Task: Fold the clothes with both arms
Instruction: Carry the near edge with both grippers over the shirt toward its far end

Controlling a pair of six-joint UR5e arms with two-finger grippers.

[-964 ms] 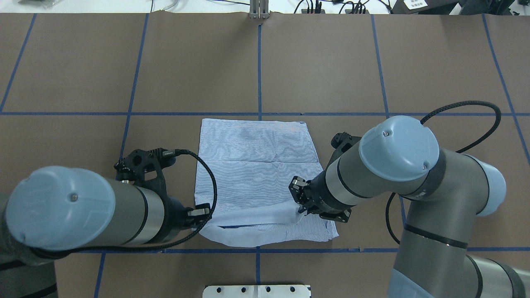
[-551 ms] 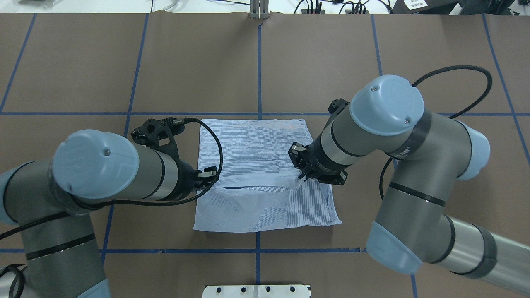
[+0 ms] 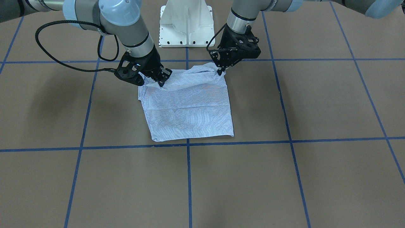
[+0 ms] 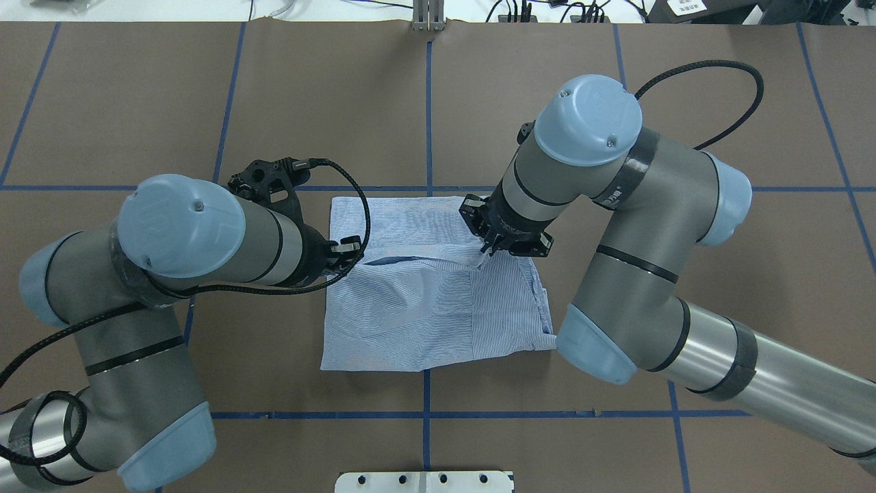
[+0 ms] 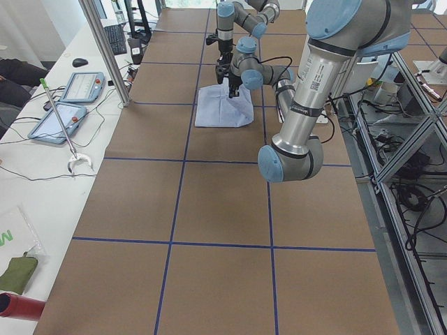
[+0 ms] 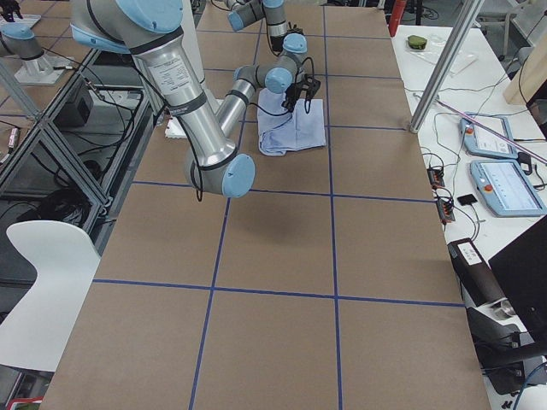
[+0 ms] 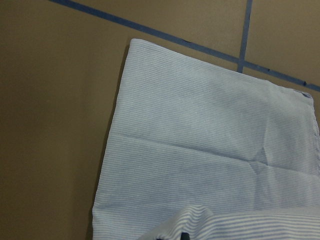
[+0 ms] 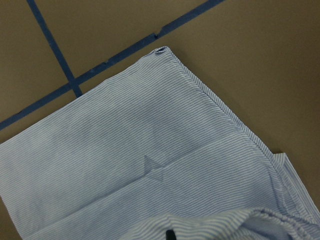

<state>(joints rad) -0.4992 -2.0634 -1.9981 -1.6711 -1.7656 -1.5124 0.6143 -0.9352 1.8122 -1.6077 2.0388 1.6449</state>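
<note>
You see the shirt (image 4: 410, 322) lying partly folded near the middle of the brown table (image 4: 328, 103); the left gripper (image 4: 344, 255) and right gripper (image 4: 487, 248) each pinch its raised edge, one at either side, above the flat layer.

Shirt hem (image 4: 424, 263) and both jaws farther out, nearer the shirt's far edge.

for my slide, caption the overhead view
Left gripper and right gripper pinch the shirt edge, lifted over its far half.
</note>
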